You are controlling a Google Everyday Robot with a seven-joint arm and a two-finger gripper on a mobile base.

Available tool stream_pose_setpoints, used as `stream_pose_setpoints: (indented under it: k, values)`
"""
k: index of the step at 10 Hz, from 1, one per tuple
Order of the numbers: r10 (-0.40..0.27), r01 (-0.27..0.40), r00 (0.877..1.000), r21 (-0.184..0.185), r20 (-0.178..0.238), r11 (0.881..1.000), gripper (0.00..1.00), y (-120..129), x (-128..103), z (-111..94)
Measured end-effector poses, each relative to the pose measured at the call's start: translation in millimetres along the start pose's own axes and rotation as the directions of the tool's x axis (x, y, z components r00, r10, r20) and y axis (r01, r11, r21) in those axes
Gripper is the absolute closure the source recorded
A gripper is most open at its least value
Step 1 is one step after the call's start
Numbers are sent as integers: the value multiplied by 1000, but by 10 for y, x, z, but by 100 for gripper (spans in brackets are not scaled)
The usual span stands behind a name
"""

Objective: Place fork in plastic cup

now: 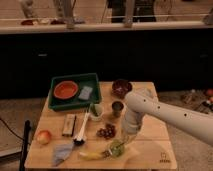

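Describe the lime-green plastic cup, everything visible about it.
The plastic cup is small, low, round and lime-green, standing upright near the front edge of the wooden table. The banana lies just left of it and the grapes behind. The hand reaches down at its rim, partly covering it.

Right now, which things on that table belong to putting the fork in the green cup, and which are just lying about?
In the job:
green cup, near the front edge
gripper, right over the cup
fork: not clearly visible

Lying about:
green tray holding an orange bowl
metal cup
white cup
dark bowl
grapes
banana
apple
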Motion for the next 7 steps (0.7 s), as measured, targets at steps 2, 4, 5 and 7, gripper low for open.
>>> stream_pose_setpoints:
  k: [2,4,5,7]
  values:
    - [2,-2,1000,2,-3,1000,21,-9,23,-8]
    - [-1,1,1000,3,-4,1000,20,-11,34,-17]
    - [-3,3,1000,2,-4,1000,20,-8,37,-20]
    - [-4,4,1000,1,-4,1000,20,3,41,-20]
